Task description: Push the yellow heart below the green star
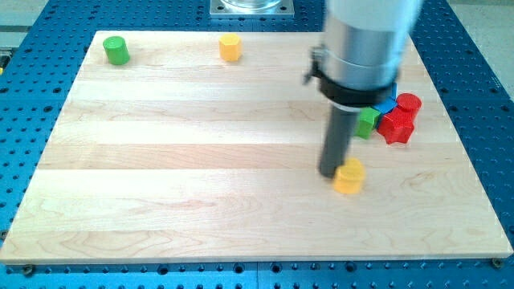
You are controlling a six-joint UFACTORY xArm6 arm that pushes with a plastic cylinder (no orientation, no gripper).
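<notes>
1. You've got a pale wooden board (201, 160) on a blue perforated table (32, 48), and most of its middle and its left half lie open.
2. The rod comes down right of centre, and its tip (329, 172) sits just to the left of a yellow block (348, 177), touching it or a hair away. You cannot tell which from here.
3. That yellow block's shape is hard to make out; it may be the heart. It lies in the board's lower right part, with open wood below it and to its right before the edges.
4. Look up and right: a cluster sits near the board's right edge. There is a green block (368, 123), partly hidden behind the arm, a sliver of a blue block (388, 104) above it, a red block (397, 127) with a jagged outline, and a red cylinder (409, 103) at the top right of the cluster.
5. The yellow block is below the green one and slightly left, near it but apart.
6. Far off, a green cylinder (116, 50) sits at the top left corner and a second yellow piece (230, 47) near the top edge.
7. Jaws: there are none to report, only the bare rod, holding nothing.
</notes>
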